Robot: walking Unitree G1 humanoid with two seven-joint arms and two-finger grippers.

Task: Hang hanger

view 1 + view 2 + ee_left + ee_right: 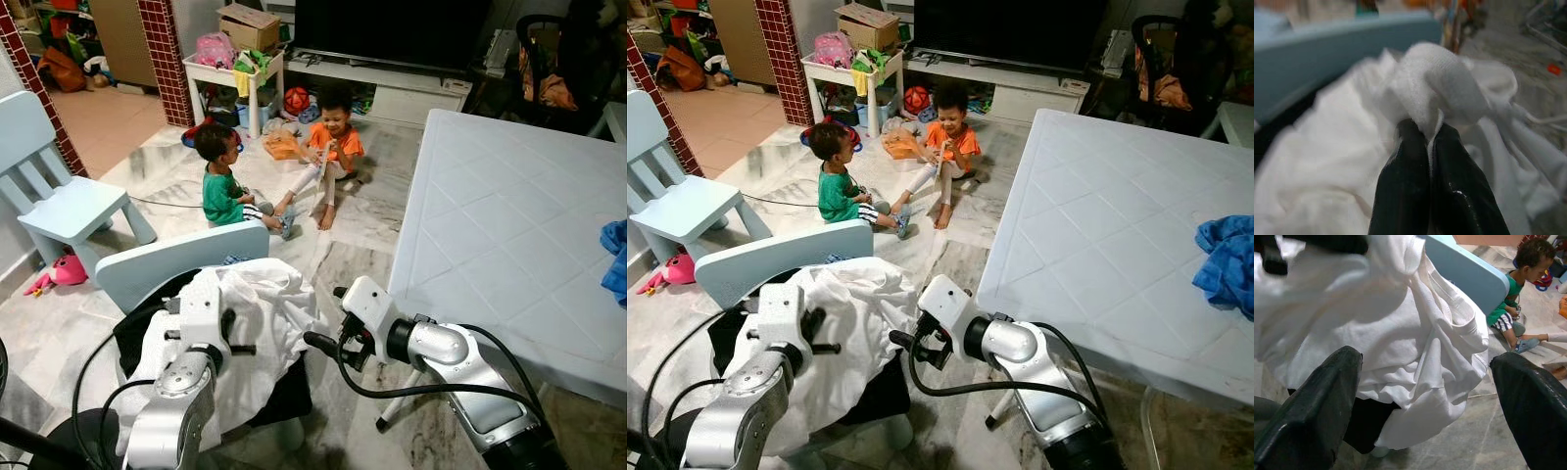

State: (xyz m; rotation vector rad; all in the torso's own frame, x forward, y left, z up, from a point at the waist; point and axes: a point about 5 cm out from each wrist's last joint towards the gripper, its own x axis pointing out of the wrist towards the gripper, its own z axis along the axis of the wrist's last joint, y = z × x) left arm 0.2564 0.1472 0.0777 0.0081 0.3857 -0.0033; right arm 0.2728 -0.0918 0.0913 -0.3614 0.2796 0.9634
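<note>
The left gripper [1432, 147] pinches a fold of the white shirt [265, 323] draped over the blue chair [181, 257]; the right gripper [1425, 382] spreads wide just beside it. No hanger visible, so it probably needs locating next

The cloth [257, 323] I pinched was white, draped over a pale blue chair [181, 259] with black fabric [137, 328] beneath. My fingers [1415, 186] were glossy black. Beside that chair, the table [509, 235] was white with a blue rag [1227, 262].
</note>
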